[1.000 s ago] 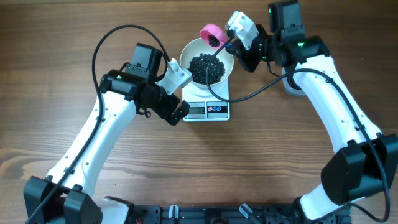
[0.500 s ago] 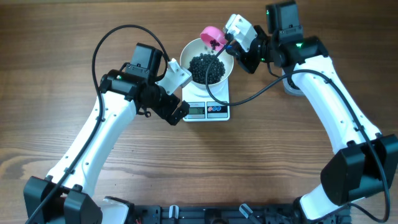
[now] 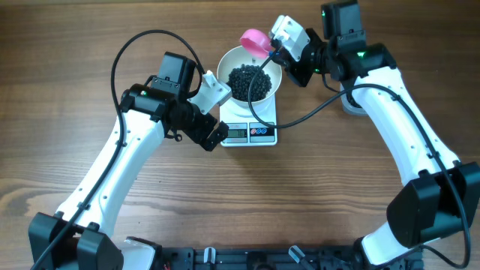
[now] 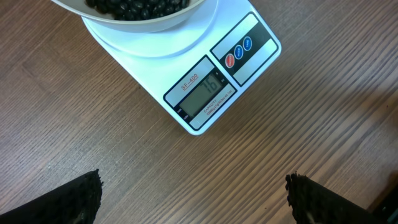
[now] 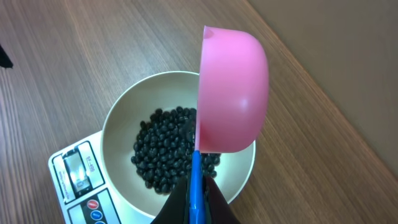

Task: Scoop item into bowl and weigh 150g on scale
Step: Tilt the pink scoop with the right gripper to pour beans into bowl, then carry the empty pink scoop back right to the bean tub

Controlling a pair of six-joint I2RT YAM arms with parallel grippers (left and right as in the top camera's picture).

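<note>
The white bowl (image 3: 234, 61) stands on the white scale (image 3: 262, 132) and holds a heap of black beans, the item (image 3: 250, 80). A pink scoop (image 3: 254, 39) with a blue handle (image 5: 195, 180) hangs over the bowl's far rim, tipped on its side, and my right gripper (image 3: 283, 54) is shut on that handle. From the right wrist I see the scoop's (image 5: 233, 93) outside above the beans (image 5: 163, 152). My left gripper (image 3: 217, 135) is open over bare wood beside the scale's front left corner. Its fingers (image 4: 74, 200) hold nothing, and the scale's display (image 4: 202, 92) shows digits.
A pale object (image 3: 349, 105) sits on the wood at the right, mostly hidden under my right arm. Cables loop above both arms. Bare wooden tabletop (image 3: 67, 90) lies around the scale.
The pink scoop has turned over above the bowl: its dark inside faced up a second ago, and now its pink outside shows. Both arms have barely moved.
</note>
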